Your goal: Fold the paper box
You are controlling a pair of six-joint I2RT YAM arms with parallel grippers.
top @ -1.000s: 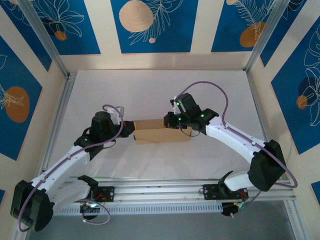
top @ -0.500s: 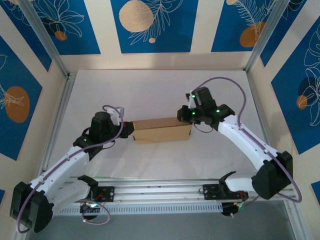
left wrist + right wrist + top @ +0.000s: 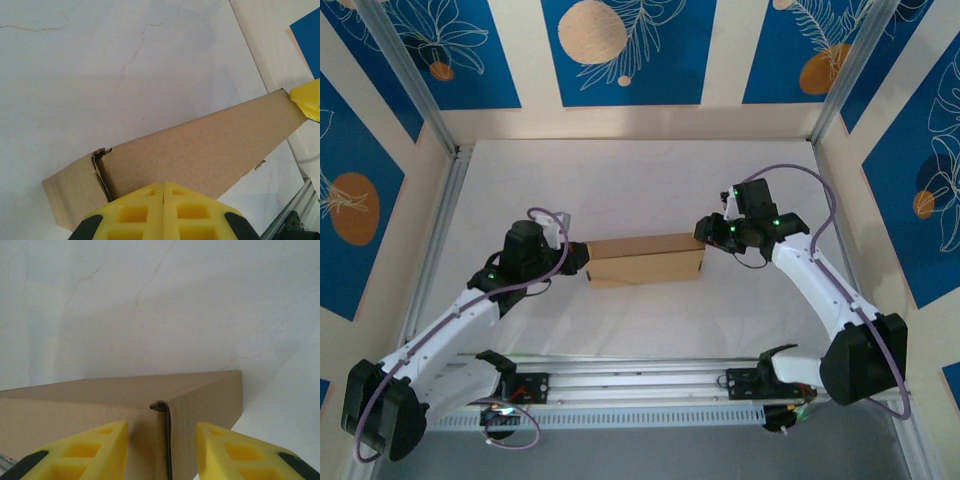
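Straddling paper box (image 3: 75,402), right gripper (image 3: 160,434), maybe touching.

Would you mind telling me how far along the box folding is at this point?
Done: the plain brown cardboard box sits closed and rectangular on the white table. In hand: the left gripper, fingers shut, is at its left end; the right gripper has its fingers apart astride the right end corner. Left: a ragged seam gapes near the left end, so that flap may need pressing in.
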